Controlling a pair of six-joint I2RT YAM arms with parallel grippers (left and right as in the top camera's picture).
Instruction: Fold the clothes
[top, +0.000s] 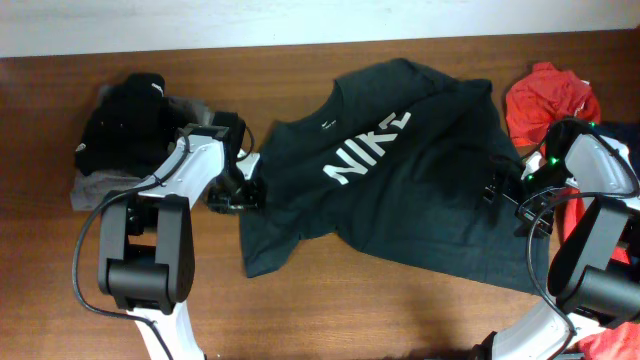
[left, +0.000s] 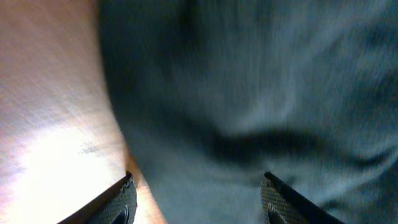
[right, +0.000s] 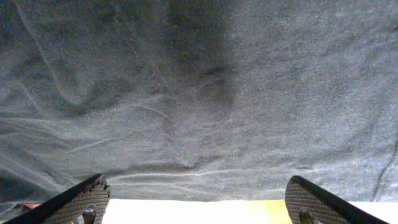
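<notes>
From above, we see a dark wooden counter (top: 300, 70) with a very dark T-shirt (top: 420, 200) spread across its middle. The front faces up and the white "NIKE" letters (top: 365, 150) run on a slant. The shirt lies crooked and a little wrinkled, with its collar toward the far edge.

The left fingers (top: 240, 195) sit at the shirt's left edge, by a sleeve. In the left wrist view they are spread apart and grasp nothing. One is over bare wood and the other over dark cloth.

The right fingers (top: 497, 190) are at the shirt's right side. In the right wrist view they are also released, spread wide above creased fabric, with a strip of pale counter showing at the cloth's edge.

A heap of black clothing (top: 125, 105) rests on grey fabric (top: 95, 185) at the far left. A red garment (top: 550, 100) lies bunched at the far right.
</notes>
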